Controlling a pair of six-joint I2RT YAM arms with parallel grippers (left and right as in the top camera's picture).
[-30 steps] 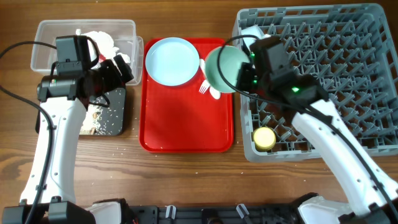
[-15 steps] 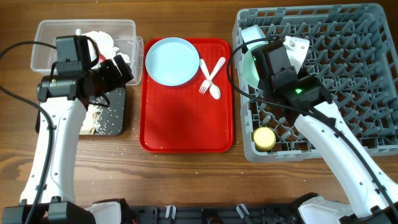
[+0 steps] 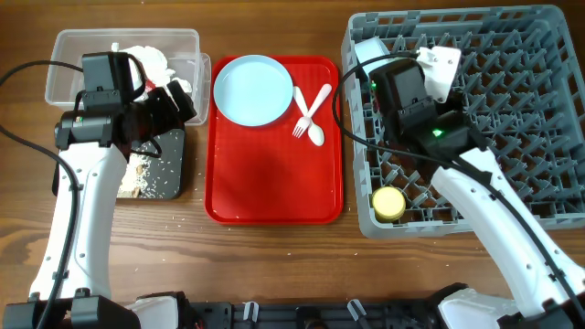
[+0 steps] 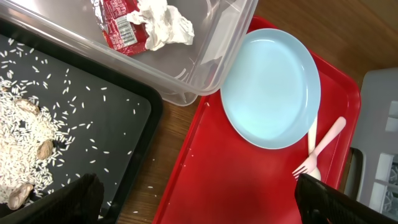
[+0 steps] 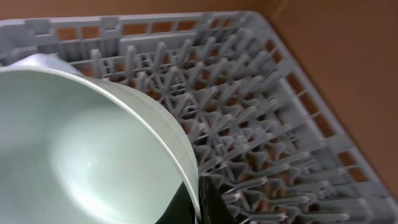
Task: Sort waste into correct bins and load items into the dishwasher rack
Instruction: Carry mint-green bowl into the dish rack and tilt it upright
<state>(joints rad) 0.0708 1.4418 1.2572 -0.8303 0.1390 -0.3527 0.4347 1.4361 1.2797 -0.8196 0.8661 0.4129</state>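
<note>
Your right end effector (image 5: 198,202) has swung the mint bowl (image 5: 93,149) off the red tray (image 3: 274,174) and over the dishwasher rack (image 3: 539,110) on the surface's right side. It is apparently pinched on the rim, with the bowl tilted above the pegs. The left end effector (image 4: 196,190) hangs wide open and empty near the clear tub (image 3: 69,64). The plate (image 3: 253,89), fork (image 3: 320,98) and spoon (image 3: 316,137) await loading.

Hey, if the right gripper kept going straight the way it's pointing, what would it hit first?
Most likely the upright pegs of the dishwasher rack. The right gripper, shut on the mint bowl, points into the lattice. The bowl would probably touch first, though depth is unclear.
</note>
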